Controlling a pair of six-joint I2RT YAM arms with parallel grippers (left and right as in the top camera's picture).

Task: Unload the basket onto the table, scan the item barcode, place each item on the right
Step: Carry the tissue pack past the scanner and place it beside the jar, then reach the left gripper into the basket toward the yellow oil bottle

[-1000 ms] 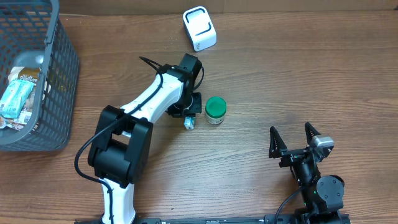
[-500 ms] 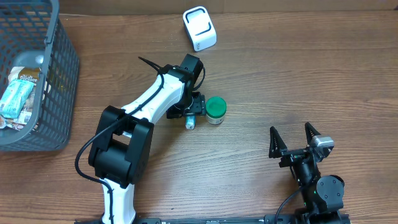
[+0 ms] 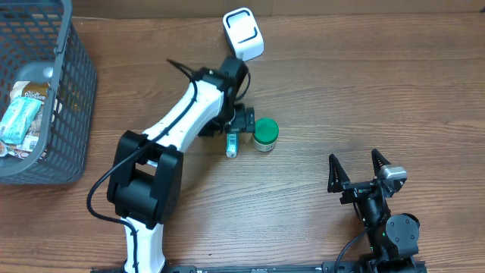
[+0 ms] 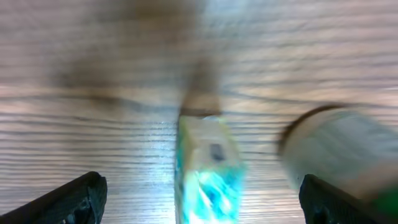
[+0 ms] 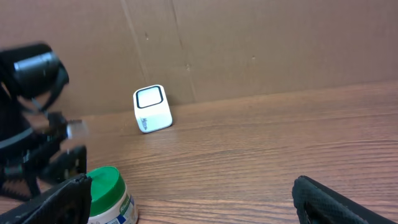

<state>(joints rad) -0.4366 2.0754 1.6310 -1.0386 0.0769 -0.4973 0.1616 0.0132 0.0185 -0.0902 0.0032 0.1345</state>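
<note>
Left tool hangs with jaws wide apart over the small teal-and-white packet, lying free on the counter just beside a green-lidded jar; right tool stands spread too.

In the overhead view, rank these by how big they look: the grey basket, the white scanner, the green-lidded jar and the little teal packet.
1. Grey basket, by far the largest.
2. White scanner.
3. Green-lidded jar, somewhat smaller than the scanner.
4. Teal packet, smallest.
</note>
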